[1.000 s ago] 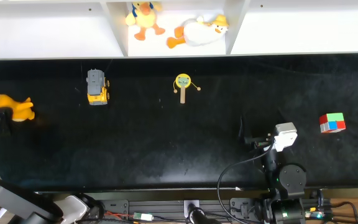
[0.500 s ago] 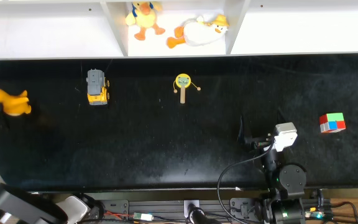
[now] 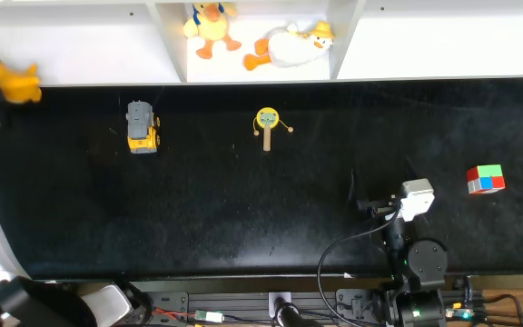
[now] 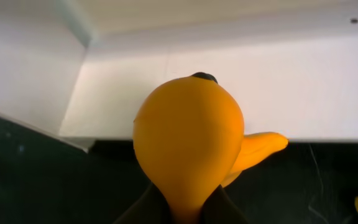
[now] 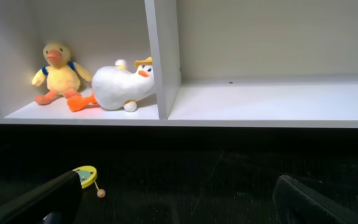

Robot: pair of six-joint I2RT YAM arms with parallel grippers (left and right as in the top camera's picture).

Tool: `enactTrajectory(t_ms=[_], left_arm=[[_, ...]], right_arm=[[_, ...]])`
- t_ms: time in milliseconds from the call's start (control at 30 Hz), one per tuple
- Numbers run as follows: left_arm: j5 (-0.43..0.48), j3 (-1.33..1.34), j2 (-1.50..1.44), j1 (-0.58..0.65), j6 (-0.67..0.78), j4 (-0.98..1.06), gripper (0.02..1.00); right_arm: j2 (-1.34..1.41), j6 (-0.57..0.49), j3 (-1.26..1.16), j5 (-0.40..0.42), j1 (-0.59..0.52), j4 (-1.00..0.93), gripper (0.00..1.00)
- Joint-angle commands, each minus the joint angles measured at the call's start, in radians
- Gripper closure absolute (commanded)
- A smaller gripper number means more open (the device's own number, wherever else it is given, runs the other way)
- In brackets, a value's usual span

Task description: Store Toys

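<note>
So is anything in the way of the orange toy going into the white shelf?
Nothing visible. The left gripper holds the orange toy right at the front of the shelf's left compartment, and the white floor in front of it is bare.

left pincer (image 4: 185,208) carried orange toy (image 3: 13,80) up to shelf (image 3: 71,41)
</note>
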Motion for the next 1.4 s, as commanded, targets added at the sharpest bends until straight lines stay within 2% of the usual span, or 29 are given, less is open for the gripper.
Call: enactTrajectory(t_ms=[33, 633, 767, 967, 1167, 1400], left_arm=[[-0.036, 0.105, 0.089, -0.009, -0.051, -0.023, 0.961], [-0.065, 0.209, 0.244, -0.115, -0.077, 0.031, 0.974], [-0.123, 0.209, 0.244, -0.114, -0.134, 0.024, 0.978], [-0.152, 0.209, 0.244, -0.12, -0.195, 0.04, 0.978], [-0.154, 0.229, 0.241, -0.144, -0.215, 0.03, 0.934], [-0.212, 0.237, 0.245, -0.172, -0.217, 0.023, 0.928]], right_arm=[[-0.006, -0.002, -0.013, 0.0, 0.005, 0.003, 0.005], [-0.006, -0.002, -0.013, 0.0, 0.005, 0.003, 0.007], [-0.006, -0.002, -0.013, 0.0, 0.005, 0.003, 0.005], [-0.006, -0.002, -0.013, 0.0, 0.005, 0.004, 0.005], [-0.006, -0.002, -0.013, 0.0, 0.005, 0.003, 0.005], [-0.006, -0.002, -0.013, 0.0, 0.005, 0.003, 0.005]])
